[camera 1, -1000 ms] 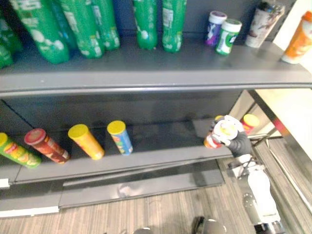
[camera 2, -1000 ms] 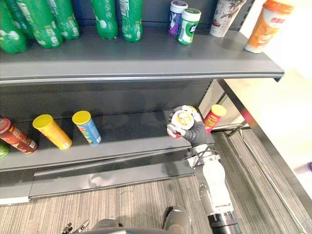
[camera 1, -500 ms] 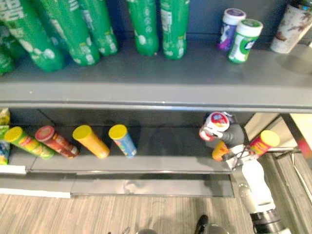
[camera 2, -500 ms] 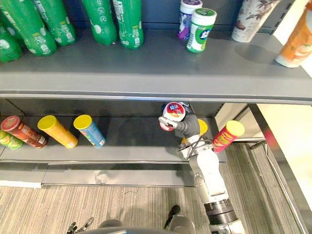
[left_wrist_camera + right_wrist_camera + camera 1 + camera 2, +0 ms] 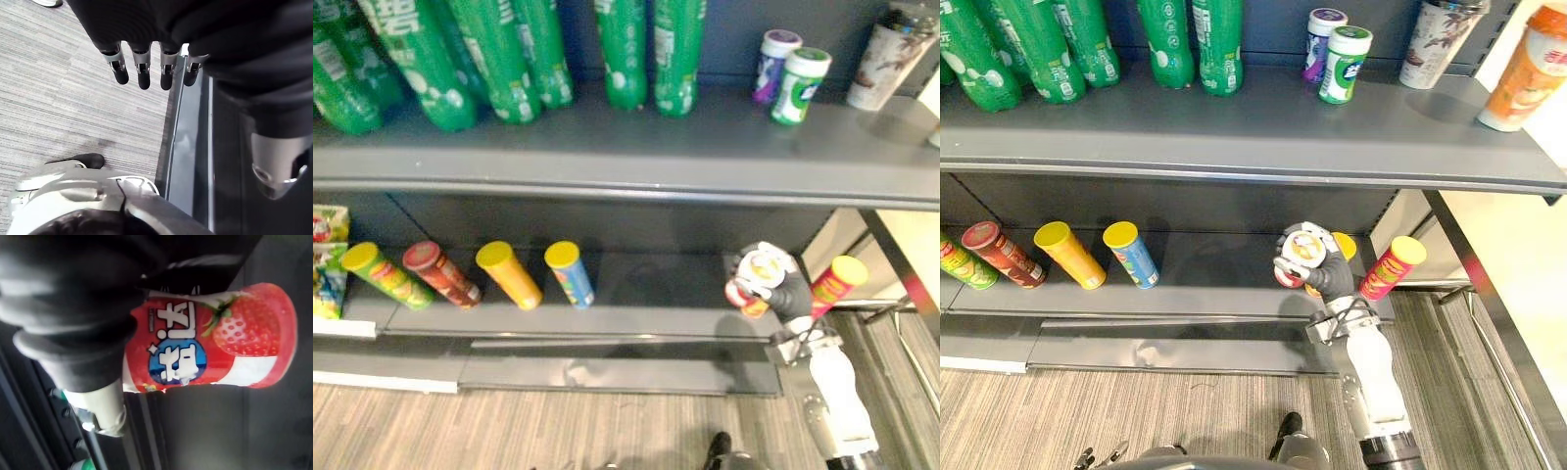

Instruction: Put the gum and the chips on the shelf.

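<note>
A red gum bottle (image 5: 210, 352) with a strawberry picture and a white cap (image 5: 1300, 248) sits in my right hand (image 5: 1329, 276), whose fingers are curled round it. The hand holds it in front of the lower shelf (image 5: 1214, 294), well below the upper shelf (image 5: 1234, 127). Just behind the hand lies an orange chips can with a yellow lid (image 5: 1342, 245), partly hidden. A red chips can with a yellow lid (image 5: 1391, 269) lies to its right. My left hand (image 5: 143, 73) hangs low over the floor with straight fingers, holding nothing.
Green (image 5: 962, 264), red (image 5: 1001, 255), yellow (image 5: 1069, 257) and blue (image 5: 1131, 255) chips cans lie at the lower shelf's left. The upper shelf carries green bottles (image 5: 1219, 44), a purple (image 5: 1320, 41) and a green gum bottle (image 5: 1344, 64), a cup (image 5: 1435, 41) and an orange can (image 5: 1523, 69).
My right hand has moved a little with the gum bottle in front of the lower shelf. The camera has shifted a little.
</note>
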